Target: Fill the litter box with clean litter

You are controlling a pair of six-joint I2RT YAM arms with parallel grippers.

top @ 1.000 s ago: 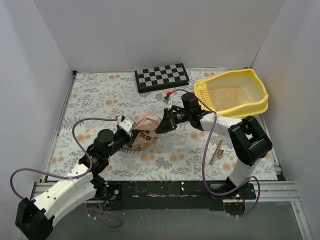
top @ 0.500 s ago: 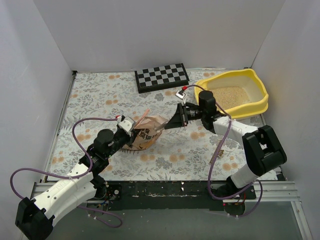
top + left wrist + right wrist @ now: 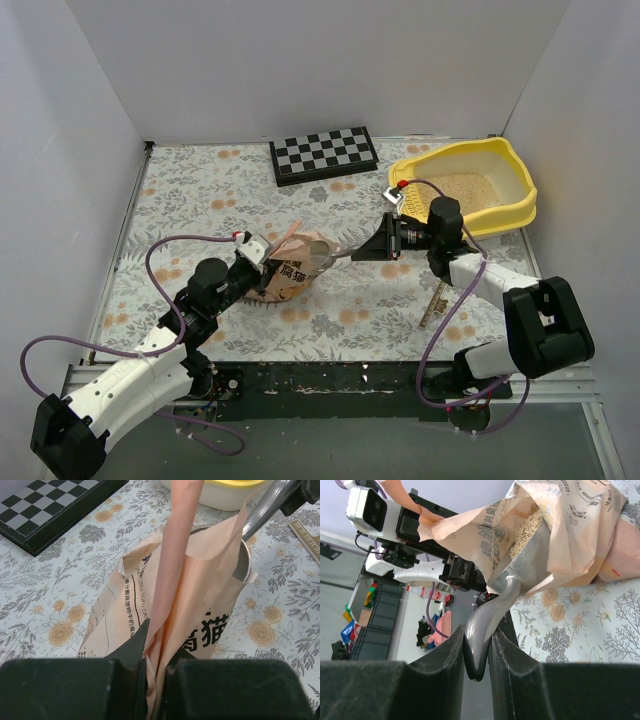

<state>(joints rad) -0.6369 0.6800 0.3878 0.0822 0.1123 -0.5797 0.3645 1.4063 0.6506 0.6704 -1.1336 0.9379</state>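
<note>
Scooping from the bag [image 3: 288, 272], left of the litter box [image 3: 525, 200]
Left end effector [image 3: 156, 654] clamps the bag's edge; right end effector [image 3: 479, 647] clamps the scoop [image 3: 322, 255] handle, bowl inside the bag mouth. Some clean litter [image 3: 465, 190] lies in the box. Next: lift level, carry over its rim, tip.

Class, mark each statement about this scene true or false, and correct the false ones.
1. The left gripper pinches the edge of the bag. True.
2. The right gripper is empty. False: it grips the handle of the scoop.
3. The litter box holds some litter. True.
4. The checkerboard lies inside the litter box. False: it lies on the table, apart from it.
5. The scoop's bowl hangs over the litter box. False: it is in the bag's mouth.
</note>
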